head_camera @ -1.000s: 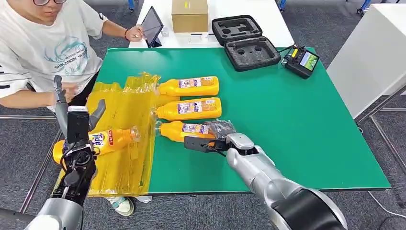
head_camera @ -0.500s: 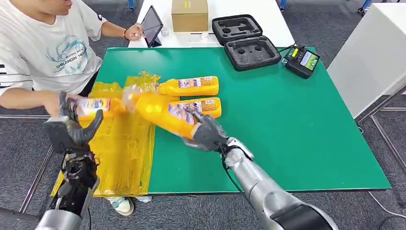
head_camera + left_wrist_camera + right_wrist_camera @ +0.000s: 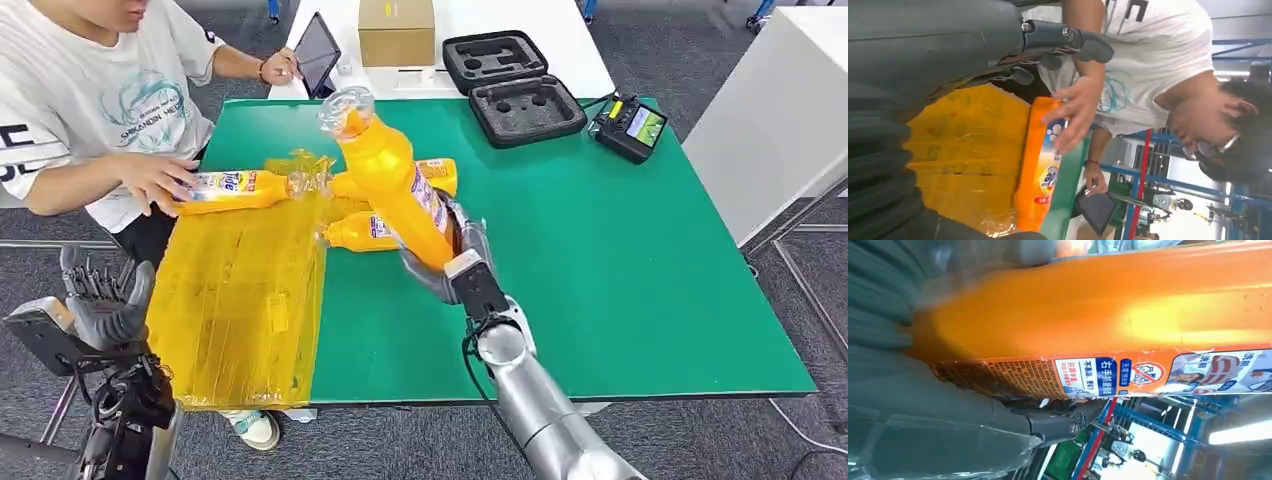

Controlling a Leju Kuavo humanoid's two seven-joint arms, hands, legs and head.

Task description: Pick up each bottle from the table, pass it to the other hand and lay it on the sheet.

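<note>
My right robot hand grips a yellow bottle near its base, lifted over the green desk, cap tilted up; left robot hand is empty, fingers spread, low beside the yellow sheet. Handover and laying not yet done. Two bottles lie on the desk; a person's hand holds another bottle at the sheet's far edge.

4 orange bottles – 1 yellow sheet – 1 tablet

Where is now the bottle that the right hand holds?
In the head view, the raised bottle stands tilted in the right hand, above the green table, in front of two lying bottles.
</note>
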